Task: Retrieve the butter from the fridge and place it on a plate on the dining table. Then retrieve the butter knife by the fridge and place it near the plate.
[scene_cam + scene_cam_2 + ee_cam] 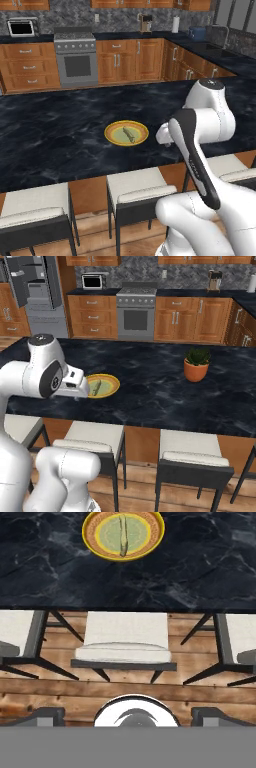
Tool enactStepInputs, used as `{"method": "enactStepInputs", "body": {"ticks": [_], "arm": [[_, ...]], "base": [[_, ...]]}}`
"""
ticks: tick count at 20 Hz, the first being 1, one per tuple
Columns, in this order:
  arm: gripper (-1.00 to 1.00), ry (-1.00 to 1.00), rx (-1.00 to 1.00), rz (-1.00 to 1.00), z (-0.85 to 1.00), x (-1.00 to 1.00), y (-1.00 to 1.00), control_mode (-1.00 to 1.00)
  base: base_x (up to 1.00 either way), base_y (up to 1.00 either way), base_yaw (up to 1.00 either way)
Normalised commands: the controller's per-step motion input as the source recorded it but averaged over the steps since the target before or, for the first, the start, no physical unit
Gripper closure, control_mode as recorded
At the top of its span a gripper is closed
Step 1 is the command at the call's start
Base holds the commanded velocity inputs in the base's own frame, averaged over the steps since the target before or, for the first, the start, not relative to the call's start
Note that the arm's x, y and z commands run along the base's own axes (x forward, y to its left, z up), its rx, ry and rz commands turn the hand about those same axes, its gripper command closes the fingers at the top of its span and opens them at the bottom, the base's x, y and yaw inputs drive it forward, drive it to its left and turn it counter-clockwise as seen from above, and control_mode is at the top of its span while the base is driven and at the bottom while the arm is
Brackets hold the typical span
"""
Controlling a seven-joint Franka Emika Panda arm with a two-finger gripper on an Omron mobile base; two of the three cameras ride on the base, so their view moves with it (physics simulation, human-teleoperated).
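With the pale yellow-green butter stick (123,534) lying on the round yellow plate (150,543) at twelve o'clock, the gripper (128,717) gapes wide and empty; fetching the butter knife looks next.

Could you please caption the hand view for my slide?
Open gripper above stools, butter lying on the plate.

wooden cabinets (117,60), steel oven (76,64), white-cushioned stools (137,189), plank floor (125,687).
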Motion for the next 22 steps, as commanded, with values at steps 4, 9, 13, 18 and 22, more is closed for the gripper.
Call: {"method": "enactStepInputs", "body": {"ticks": [4, 9, 13, 18, 22], "arm": [[-1.00, 0.17, -0.08, -0.04, 0.00, 0.00, 0.03, -1.00], [-1.00, 0.10, -0.10, -0.12, -0.12, 0.00, 0.00, -1.00], [-1.00, 0.01, -0.05, -0.06, -0.15, 0.00, 0.00, -1.00], [-1.00, 0.00, 0.00, 0.00, 0.00, 0.00, 0.00, -1.00], [-1.00, 0.00, 0.00, 0.00, 0.00, -0.01, 0.00, -1.00]], "base": [[0.00, 0.00, 0.00], [0.00, 0.00, 0.00], [0.00, 0.00, 0.00], [0.00, 0.00, 0.00], [0.00, 0.00, 0.00]]}}
